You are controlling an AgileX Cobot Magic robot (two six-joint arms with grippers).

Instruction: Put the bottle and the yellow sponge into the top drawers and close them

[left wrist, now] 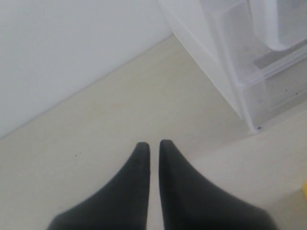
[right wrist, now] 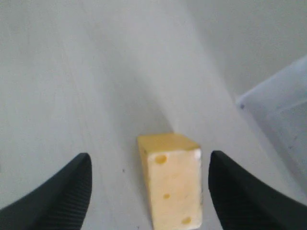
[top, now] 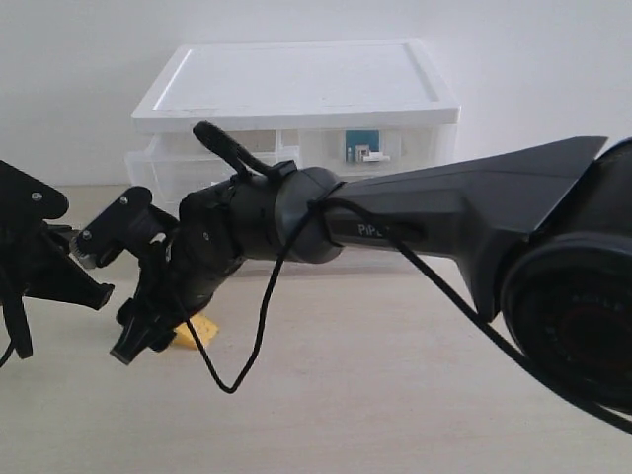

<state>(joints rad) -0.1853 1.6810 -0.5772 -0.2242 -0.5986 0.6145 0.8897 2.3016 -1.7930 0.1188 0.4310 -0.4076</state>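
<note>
Two arms over a pale beige tabletop (top: pixel 395 395), with a white plastic drawer cabinet (top: pixel 296 94) far centre against the wall.

- The black right arm (top: pixel 444 212) reaches across the middle to the near left, wrist pitched down. My read: it is lined up for a pick from above.
- The left top drawer (top: pixel 212 168), translucent white and half-width, looks pulled out toward the near side, likely left open to take the sponge. The wrist hides part of it, so I'm not certain.
- The right top drawer (top: pixel 405 148) looks pushed in.
- The right gripper (right wrist: pixel 148 154) has its fingers spread wide and grips nothing.
- The left gripper (left wrist: pixel 153 143) has its fingers pressed together and is empty. It sits at far left over bare table by the cabinet's corner, out of the right arm's way.
- The small white bottle with the teal-blue label (top: pixel 354 146) shows through the right top drawer's front, so it is already stowed.
- The yellow-orange cheese-wedge foam sponge (right wrist: pixel 175 191) lies on the table, near left of the cabinet. It sits between the right gripper's fingers, clear of both pads and slightly nearer one of them. The grasp is not yet made.
</note>
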